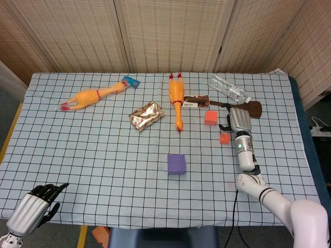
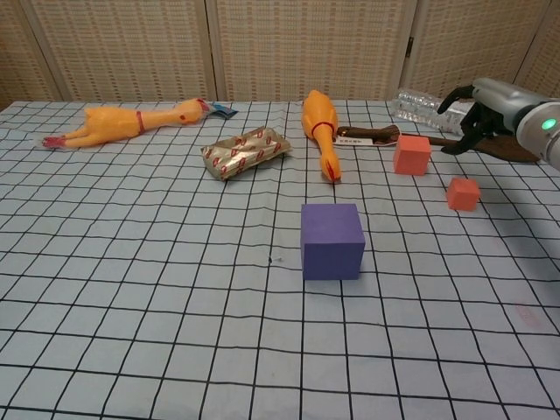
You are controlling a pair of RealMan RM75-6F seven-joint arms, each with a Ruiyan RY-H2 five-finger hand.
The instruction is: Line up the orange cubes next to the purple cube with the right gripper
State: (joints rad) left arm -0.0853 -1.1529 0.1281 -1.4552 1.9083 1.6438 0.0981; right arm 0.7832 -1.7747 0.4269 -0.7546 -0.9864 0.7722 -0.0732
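1. Progress: nothing is lined up yet. The purple cube point(image 2: 332, 240) sits alone near the middle of the checkered desk point(image 1: 103, 155), with no orange cube beside it.
2. Larger orange cube point(image 2: 411, 155) lies to the far right of the purple cube, close to the brown-handled tool point(image 1: 227, 105) and the clear plastic bottle point(image 1: 228, 90).
3. Smaller orange cube point(image 2: 463, 193) rests nearer the desk's front than the larger one, apart from it and well apart from the purple cube.
4. Right robot hand point(image 2: 479, 109) hovers above the desk to the right of the two orange cubes; fingers spread and curved downward, holding nothing. In the head view it sits just behind and to the right of the smaller cube, not covering it.
5. Left robot hand point(image 1: 37, 205) is parked at the near left corner, off the work area; fingers look loosely curled, nothing in them.
6. Bystanders, untouched: two rubber chickens point(image 1: 93, 96) point(image 1: 177, 101) and a foil packet point(image 1: 147, 114) across the far half.
7. Judgement: the job stands at the approach to the first grasp. Both orange cubes remain to be picked, carried and set in a row against the purple cube.
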